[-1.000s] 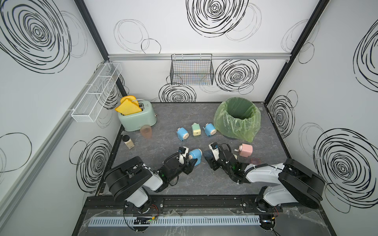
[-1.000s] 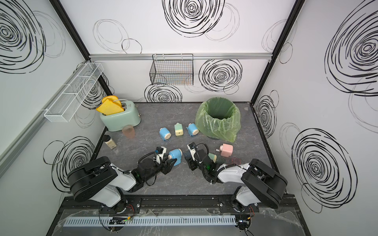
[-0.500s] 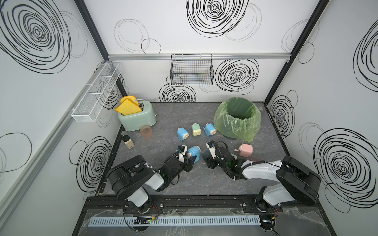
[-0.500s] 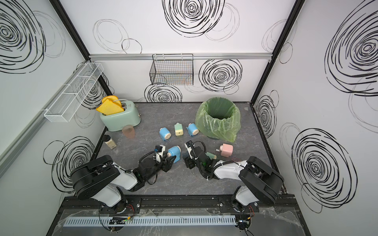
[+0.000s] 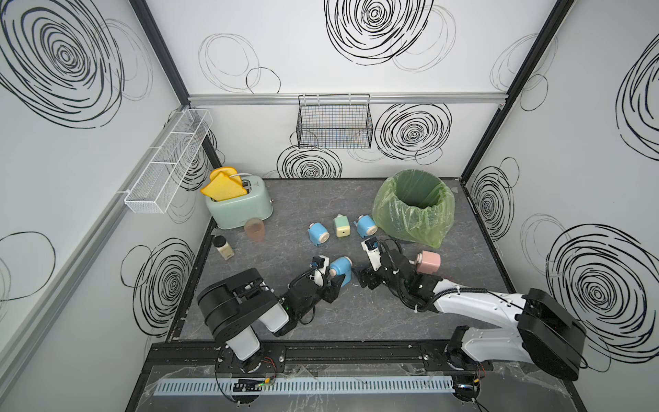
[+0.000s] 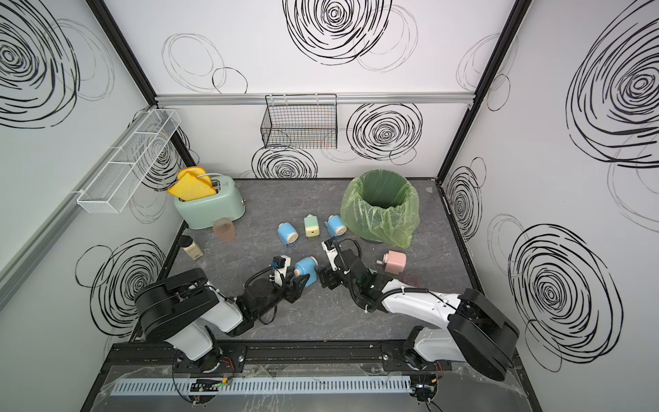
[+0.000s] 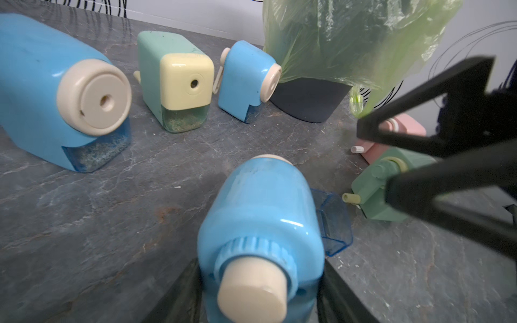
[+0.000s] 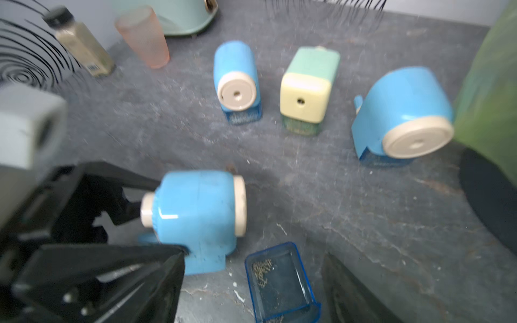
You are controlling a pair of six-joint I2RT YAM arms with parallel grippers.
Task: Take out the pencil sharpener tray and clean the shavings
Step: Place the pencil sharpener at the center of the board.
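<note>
My left gripper [image 5: 336, 282] is shut on a blue pencil sharpener [image 5: 340, 268] that stands on the table near the front; its fingers clamp the body's two sides [image 7: 260, 223]. The sharpener's clear blue tray [image 8: 282, 282] is out and lies flat on the table beside the base, with a few shavings in it. In the left wrist view the tray [image 7: 334, 223] pokes out from behind the sharpener. My right gripper [image 8: 253, 283] is open; the tray lies between its spread fingers, apart from both. A bin with a green bag [image 5: 415, 207] stands at the back right.
More sharpeners stand behind: a blue one [image 5: 318, 233], a green-yellow one [image 5: 342, 227], another blue one [image 5: 366, 225], a pink one [image 5: 429, 262] and a green one [image 7: 375, 193] by my right arm. A toaster [image 5: 242, 205], pink cup [image 5: 255, 230] and bottle [image 5: 223, 246] stand at the left.
My right gripper's jaws have spread wider and its wrist has shifted slightly toward the back. The left gripper and the blue sharpener have hardly moved.
</note>
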